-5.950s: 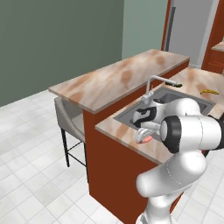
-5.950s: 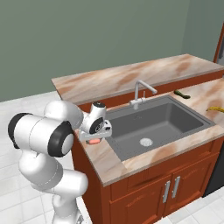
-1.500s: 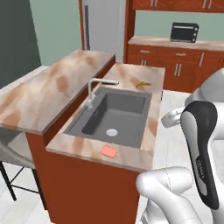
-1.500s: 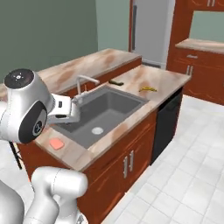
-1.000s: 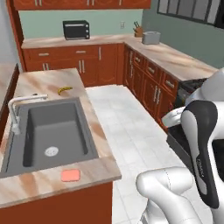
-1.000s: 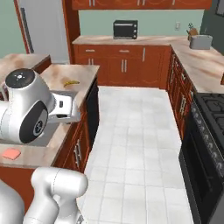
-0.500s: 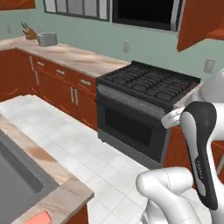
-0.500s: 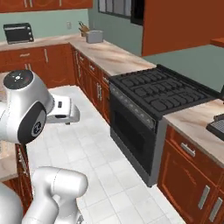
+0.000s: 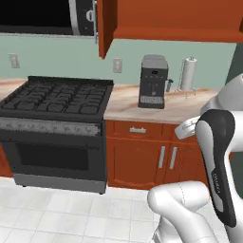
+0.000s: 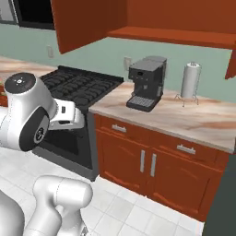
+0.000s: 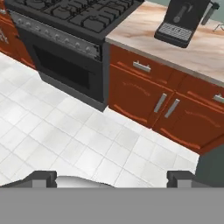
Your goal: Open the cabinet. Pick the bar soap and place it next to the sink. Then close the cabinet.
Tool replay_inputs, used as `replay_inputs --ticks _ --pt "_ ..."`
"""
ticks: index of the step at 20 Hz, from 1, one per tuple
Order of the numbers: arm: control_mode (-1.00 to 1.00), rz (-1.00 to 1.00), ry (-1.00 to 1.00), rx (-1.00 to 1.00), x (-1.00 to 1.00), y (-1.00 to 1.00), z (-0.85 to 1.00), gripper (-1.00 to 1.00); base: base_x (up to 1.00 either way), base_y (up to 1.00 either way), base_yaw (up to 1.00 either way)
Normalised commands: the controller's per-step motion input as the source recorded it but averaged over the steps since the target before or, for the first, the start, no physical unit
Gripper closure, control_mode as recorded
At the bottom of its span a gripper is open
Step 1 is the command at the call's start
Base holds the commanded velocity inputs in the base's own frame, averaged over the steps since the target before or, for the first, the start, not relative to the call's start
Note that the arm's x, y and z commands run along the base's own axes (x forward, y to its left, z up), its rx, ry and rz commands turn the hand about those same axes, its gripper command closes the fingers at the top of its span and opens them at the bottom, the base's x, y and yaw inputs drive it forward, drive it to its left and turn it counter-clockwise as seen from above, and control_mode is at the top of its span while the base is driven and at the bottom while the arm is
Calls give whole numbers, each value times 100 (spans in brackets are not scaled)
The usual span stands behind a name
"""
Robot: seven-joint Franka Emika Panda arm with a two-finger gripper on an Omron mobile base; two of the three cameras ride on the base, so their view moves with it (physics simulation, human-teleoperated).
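Cabinet (image 10: pixel 138 20) — smooth reddish-brown wood

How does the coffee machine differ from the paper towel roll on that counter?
The coffee machine is dark grey and boxy; the paper towel roll is white and cylindrical. The coffee machine is the broader of the two and sits flat on the counter, while the roll stands upright on a thin wire holder. The machine is nearer the stove; the roll is farther from it. Both stand upright under the cabinet.
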Motion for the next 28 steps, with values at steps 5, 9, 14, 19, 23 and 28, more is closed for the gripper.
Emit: replay_inputs --ticks 5,9,14,19,23,28 --pt "100 0 0 0 0 0 0 -100 1 14 -87" --pt "100 0 0 0 0 0 0 -100 5 8 -43" --pt "100 0 0 0 0 0 0 -100 45 0 -2" --pt "100 0 0 0 0 0 0 -100 100 19 -12" --pt "100 0 0 0 0 0 0 -100 100 34 -12" --pt "100 0 0 0 0 0 0 -100 16 46 -19"
